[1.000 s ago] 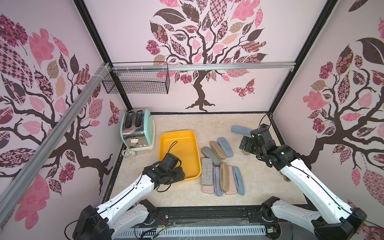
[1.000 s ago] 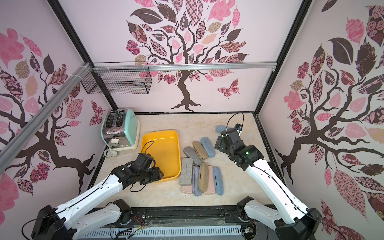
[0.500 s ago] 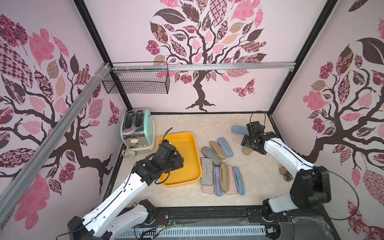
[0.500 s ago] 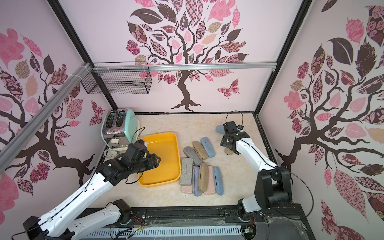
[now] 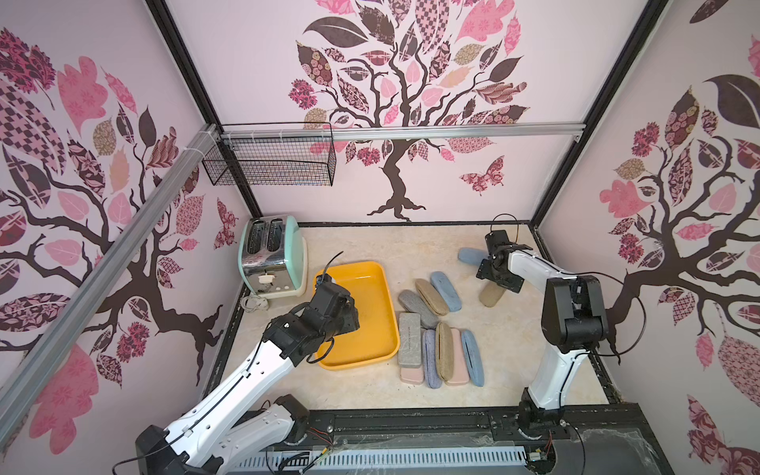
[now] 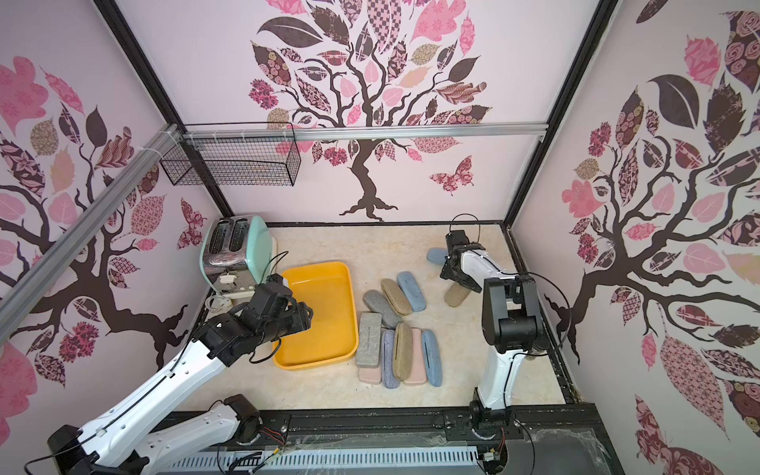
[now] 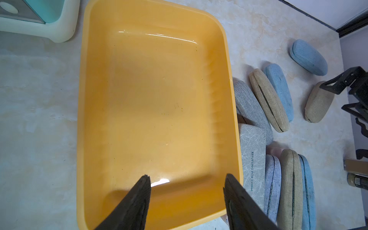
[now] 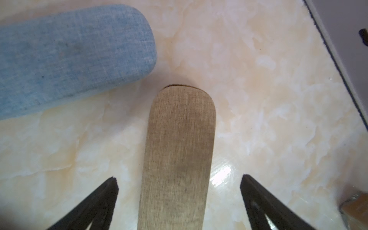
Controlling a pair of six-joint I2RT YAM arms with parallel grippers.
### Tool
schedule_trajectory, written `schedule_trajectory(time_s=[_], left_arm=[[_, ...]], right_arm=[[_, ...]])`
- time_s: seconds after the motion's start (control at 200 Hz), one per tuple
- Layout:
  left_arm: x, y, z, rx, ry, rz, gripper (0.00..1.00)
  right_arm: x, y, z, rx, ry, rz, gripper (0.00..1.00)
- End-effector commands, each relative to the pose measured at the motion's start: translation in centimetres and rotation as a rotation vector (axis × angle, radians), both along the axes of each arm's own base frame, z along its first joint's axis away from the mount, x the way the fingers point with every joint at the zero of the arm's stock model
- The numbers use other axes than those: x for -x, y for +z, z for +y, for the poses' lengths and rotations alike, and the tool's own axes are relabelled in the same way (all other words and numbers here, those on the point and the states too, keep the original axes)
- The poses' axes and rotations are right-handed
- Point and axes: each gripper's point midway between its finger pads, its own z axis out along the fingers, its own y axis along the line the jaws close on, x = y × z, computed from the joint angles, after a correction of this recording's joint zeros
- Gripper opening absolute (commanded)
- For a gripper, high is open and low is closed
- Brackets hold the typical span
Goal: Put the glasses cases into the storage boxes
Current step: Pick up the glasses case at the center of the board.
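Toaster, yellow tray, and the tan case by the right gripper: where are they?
toaster (image 5: 263,261): in a top view, on its shiny metal face.
yellow tray (image 7: 155,99): left wrist view, on its bare floor.
tan case (image 8: 179,149): right wrist view, on its fabric top.

Mint-and-chrome toaster (image 5: 273,257) stands at the far left of the marble-look tabletop (image 5: 411,242), 2 slots up, white plug (image 5: 253,303) lying just in front. Above it, a black wire basket (image 5: 271,160) hangs from the rail (image 5: 452,132). Tree decal (image 5: 395,123) spreads across the back wall.
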Motion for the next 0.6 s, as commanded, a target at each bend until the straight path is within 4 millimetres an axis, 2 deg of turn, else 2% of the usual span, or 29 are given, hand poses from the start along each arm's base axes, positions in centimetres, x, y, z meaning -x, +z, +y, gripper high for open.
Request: schedule_trajectory(time_s=[0.0,0.17,0.34,0.595], left_arm=[[-0.3,-0.7,-0.1,-0.036,-0.026,0.004,0.62],[-0.5,-1.3,-0.3,-0.051,-0.031,0.019,0.62],[-0.5,-1.4,-0.5,-0.036,-0.026,0.021,0.62],[-0.2,-1.1,0.3,-0.054,-0.017,0.003,0.62]], right_arm=[[0.0,-2.1,-0.3,-0.05,-0.011,0.026,0.98],[0.5,-2.5,-0.4,-0.076,-0.002,0.016,0.97],[0.5,-4.0,-0.3,-0.094,0.001,0.041,0.94],[1.0,-4.9,-0.1,-0.108,0.003,0.056,0.81]])
